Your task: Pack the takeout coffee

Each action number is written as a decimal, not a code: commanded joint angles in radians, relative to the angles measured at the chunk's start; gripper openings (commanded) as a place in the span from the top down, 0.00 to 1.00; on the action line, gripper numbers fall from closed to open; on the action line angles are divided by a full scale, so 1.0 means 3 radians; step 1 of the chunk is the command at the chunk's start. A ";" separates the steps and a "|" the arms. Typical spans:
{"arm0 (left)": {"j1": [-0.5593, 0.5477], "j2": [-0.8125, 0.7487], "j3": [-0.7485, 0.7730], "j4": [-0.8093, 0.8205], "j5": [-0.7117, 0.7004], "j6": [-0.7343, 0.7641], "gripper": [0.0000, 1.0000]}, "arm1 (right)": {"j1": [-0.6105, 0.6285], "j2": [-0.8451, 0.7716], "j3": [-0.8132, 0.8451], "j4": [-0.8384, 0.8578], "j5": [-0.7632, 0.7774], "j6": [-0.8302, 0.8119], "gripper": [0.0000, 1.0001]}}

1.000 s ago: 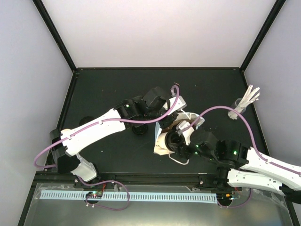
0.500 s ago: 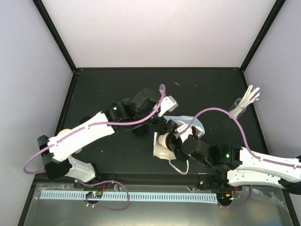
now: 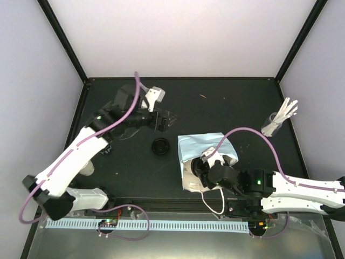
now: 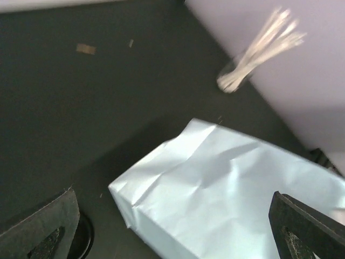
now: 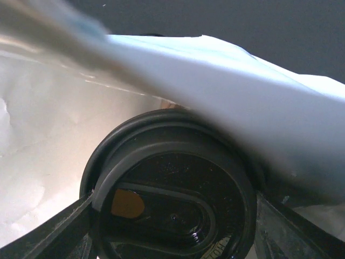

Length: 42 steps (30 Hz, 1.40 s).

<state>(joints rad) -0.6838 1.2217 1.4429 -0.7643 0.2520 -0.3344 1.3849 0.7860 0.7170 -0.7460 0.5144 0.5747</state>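
Holding the lidded cup (image 5: 172,183) just inside the bag (image 3: 200,144) mouth, lower centre, the right gripper (image 3: 207,174) is clamped on it. The left gripper (image 3: 164,120) hangs wide open, upper left. Best to push deeper, level, clear of the sagging paper, then release.

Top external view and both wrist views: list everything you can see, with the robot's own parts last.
Paper bag: one, light blue with white handles, lying on its side centre-right.
Lid in the bag: one, black, at the bag's mouth; cup beneath not visible.
Lid on the table: one, black, just left of the bag.
Glass of sticks: one, clear with white sticks, far right.
Table: one, black.
Left claw: one, black, open and empty, just up and to the left of the bag.
Right claw: one, black, closed on the lid in the bag.
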 commanded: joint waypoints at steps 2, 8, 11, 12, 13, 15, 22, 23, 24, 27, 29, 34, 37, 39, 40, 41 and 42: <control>0.0343 0.0617 -0.0314 0.0194 0.0443 0.0008 0.03 | 0.0059 -0.0032 -0.0128 0.0428 0.0247 -0.0087 0.49; 0.0464 0.1513 0.0185 -0.0016 0.0564 0.0194 0.08 | 0.0164 0.0026 -0.0217 0.0656 0.0463 -0.0220 0.49; 0.0467 0.1897 0.0409 0.0026 0.0633 0.0269 0.11 | 0.0192 0.0048 -0.0239 0.0678 0.0569 -0.0274 0.49; 0.0468 0.2025 0.0468 0.0045 0.0709 0.0292 0.13 | 0.0202 0.0053 -0.0250 0.0696 0.0597 -0.0294 0.49; 0.0465 0.2143 0.0533 0.0051 0.0769 0.0307 0.14 | 0.0211 0.0062 -0.0256 0.0701 0.0627 -0.0308 0.49; 0.0462 0.2344 0.0632 0.0062 0.0850 0.0331 0.16 | 0.0222 0.0095 -0.0263 0.0703 0.0687 -0.0332 0.49; 0.0443 0.2799 0.0792 0.0101 0.1130 0.0380 0.20 | 0.0235 0.0225 -0.0265 0.0728 0.0896 -0.0358 0.49; 0.0437 0.2843 0.0802 0.0096 0.1164 0.0384 0.20 | 0.0236 0.0231 -0.0273 0.0760 0.0909 -0.0379 0.49; 0.0428 0.2879 0.0816 0.0092 0.1195 0.0383 0.21 | 0.0235 0.0241 -0.0284 0.0802 0.0916 -0.0417 0.49; 0.0385 0.2981 0.0851 0.0060 0.1330 0.0386 0.27 | 0.0236 0.0292 -0.0317 0.0927 0.0937 -0.0487 0.49; 0.0348 0.3025 0.0867 0.0022 0.1349 0.0383 0.31 | 0.0236 0.0334 -0.0340 0.0999 0.0959 -0.0531 0.49; 0.0301 0.3058 0.0824 -0.0054 0.1391 0.0302 0.42 | 0.0236 0.0472 -0.0383 0.1144 0.0987 -0.0663 0.49; 0.0291 0.3010 0.0689 -0.0015 0.1428 0.0243 0.49 | 0.0238 0.0602 -0.0353 0.1111 0.1076 -0.0637 0.49; 0.0291 0.2966 0.0601 0.0022 0.1439 0.0197 0.52 | 0.0236 0.0670 -0.0346 0.1120 0.1125 -0.0642 0.49; 0.0286 0.2947 0.0559 0.0048 0.1449 0.0173 0.53 | 0.0236 0.0702 -0.0334 0.1115 0.1148 -0.0640 0.49; 0.0287 0.2916 0.0517 0.0067 0.1449 0.0151 0.56 | 0.0236 0.0758 -0.0317 0.1080 0.1191 -0.0620 0.49; 0.0281 0.2896 0.0483 0.0076 0.1446 0.0131 0.58 | 0.0236 0.0806 -0.0288 0.1025 0.1234 -0.0585 0.49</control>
<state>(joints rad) -0.5812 2.1227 1.6318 -0.7200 0.6357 -0.2699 1.4536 0.9867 0.6140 -0.4313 0.8017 0.3790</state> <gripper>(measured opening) 0.448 0.724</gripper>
